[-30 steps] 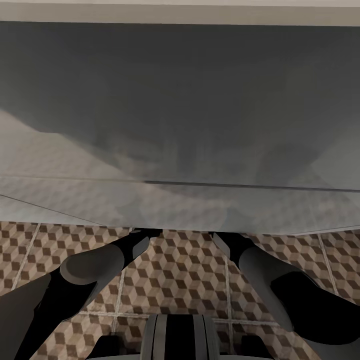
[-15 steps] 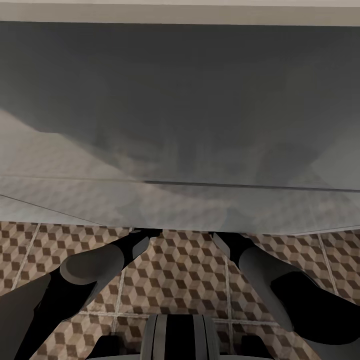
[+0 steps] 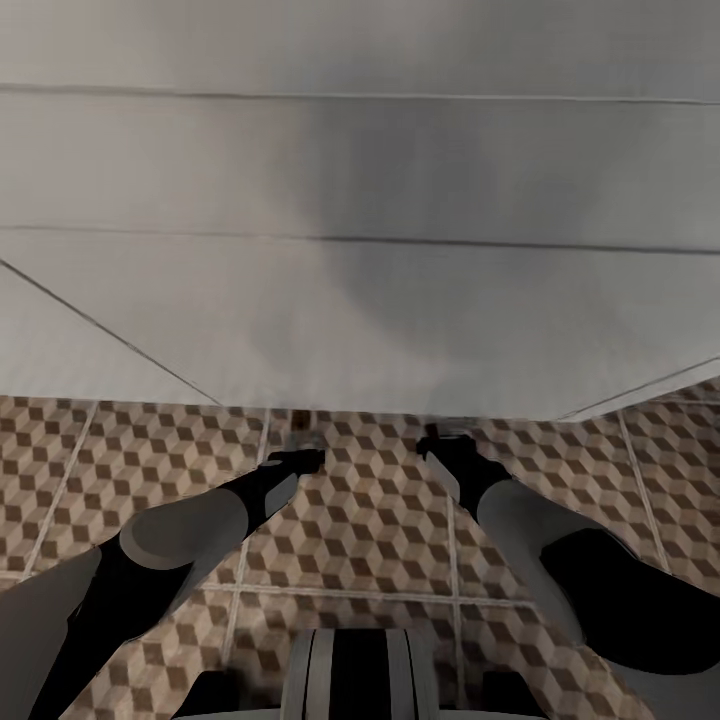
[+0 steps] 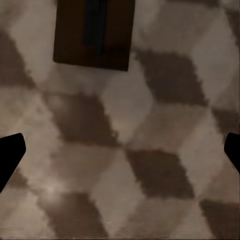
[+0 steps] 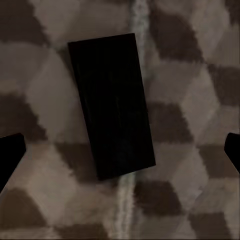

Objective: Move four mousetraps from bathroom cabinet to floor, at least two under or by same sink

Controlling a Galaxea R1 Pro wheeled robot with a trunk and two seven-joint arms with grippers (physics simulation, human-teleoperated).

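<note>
Both claws hang low over the floor [image 3: 360, 520], just in front of the sink's [image 3: 360, 300] white underside, which spans the upper part of the head view. From there the left claw [image 3: 300, 458] and right claw [image 3: 440, 450] are small and dark against the tiles, and their gap is hard to read.

Seen from the left wrist, the fingertips [image 4: 10, 155] sit at the far edges with bare tile between them, so the left claw is wide and holds nothing. A trap [image 4: 94, 34] lies flat on the tiles ahead of the tips, well clear of them, brown with a dark strip down its middle.

Seen from the right wrist, the right claw is also wide and empty, its tips [image 5: 11, 152] at the picture's edges. Another trap [image 5: 112, 105] lies flat between and slightly beyond them, turned a little askew across a grout line, and looks almost black in the shadow.

Judging by this, two traps already rest on the floor beside or under the sink, and the step in hand looks like release and retreat. To do it well, keep both claws wide and lift straight up before moving the base, so no finger drags a trap. Mind the sink's underside close above when raising the arms.
</note>
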